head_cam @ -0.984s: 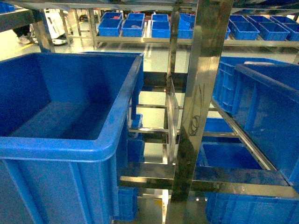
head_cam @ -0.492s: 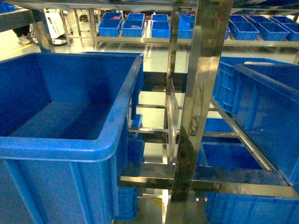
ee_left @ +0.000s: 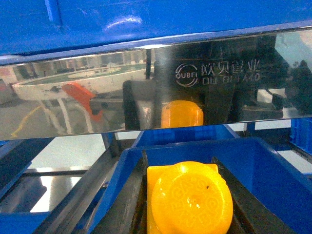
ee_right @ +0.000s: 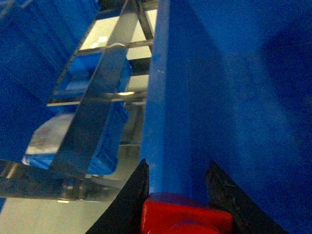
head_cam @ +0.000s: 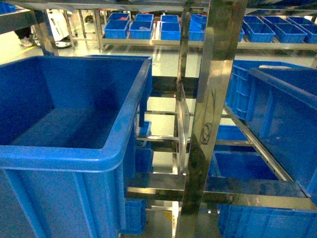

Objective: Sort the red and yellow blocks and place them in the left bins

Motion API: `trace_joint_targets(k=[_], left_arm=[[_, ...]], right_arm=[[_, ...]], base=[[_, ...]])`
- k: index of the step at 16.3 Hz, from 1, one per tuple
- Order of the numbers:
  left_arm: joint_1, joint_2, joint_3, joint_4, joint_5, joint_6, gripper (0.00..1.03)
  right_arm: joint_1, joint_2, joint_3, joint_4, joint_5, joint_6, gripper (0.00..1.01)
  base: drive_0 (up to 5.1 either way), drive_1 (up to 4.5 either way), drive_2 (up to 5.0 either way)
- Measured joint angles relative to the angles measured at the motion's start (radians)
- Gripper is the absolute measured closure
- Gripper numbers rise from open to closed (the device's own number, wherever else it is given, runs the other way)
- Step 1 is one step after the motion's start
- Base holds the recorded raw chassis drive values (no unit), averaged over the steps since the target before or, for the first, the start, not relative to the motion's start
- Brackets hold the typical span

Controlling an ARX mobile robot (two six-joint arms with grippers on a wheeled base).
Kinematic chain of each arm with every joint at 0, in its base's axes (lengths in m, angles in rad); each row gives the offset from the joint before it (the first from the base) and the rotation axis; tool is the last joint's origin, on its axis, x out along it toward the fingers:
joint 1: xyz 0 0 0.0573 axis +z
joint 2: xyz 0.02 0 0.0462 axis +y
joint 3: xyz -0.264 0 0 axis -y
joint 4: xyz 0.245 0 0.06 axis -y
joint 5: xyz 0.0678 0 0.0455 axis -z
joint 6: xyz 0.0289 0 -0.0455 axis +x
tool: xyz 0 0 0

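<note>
Head view: large blue crate [head_cam: 74, 114] fills 9 o'clock side, steel rack post [head_cam: 210, 114] at centre-right, more blue crates [head_cam: 282, 104] at 3 o'clock; neither gripper visible here.

Left wrist view: left gripper [ee_left: 187, 204] fingers clenched on the yellow block [ee_left: 190, 197], stud facing camera, at 6 o'clock; mirrored steel rail [ee_left: 146, 83] above, blue bin [ee_left: 273, 165] behind it.

Right wrist view: right gripper [ee_right: 183, 195] grasping the red block [ee_right: 185, 217] at 6 o'clock, just below a blue crate rim [ee_right: 168, 97]; steel shelf bar [ee_right: 97, 92] toward 10 o'clock.
</note>
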Motion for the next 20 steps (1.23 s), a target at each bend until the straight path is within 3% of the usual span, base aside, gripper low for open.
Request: trace_joint_targets(k=[5,10,16,20], left_arm=[[0.000,0.000,0.000,0.000,0.000,0.000,0.77],[0.000,0.000,0.000,0.000,0.000,0.000,0.77],[0.000,0.000,0.000,0.000,0.000,0.000,0.77],[0.000,0.000,0.000,0.000,0.000,0.000,0.77]], right_arm=[[-0.055,0.143,0.030,0.061,0.113,-0.129,0.73],[-0.084,0.300,0.151,0.087,0.161,-0.231,0.73],[-0.094,0.476,0.262,0.075,0.187,-0.297,0.73],[-0.095,0.581,0.314,0.048,0.200,-0.301,0.73]], base=[[0.0,0.00,0.0],[0.0,0.00,0.0],[0.0,0.00,0.0],[0.0,0.00,0.0]])
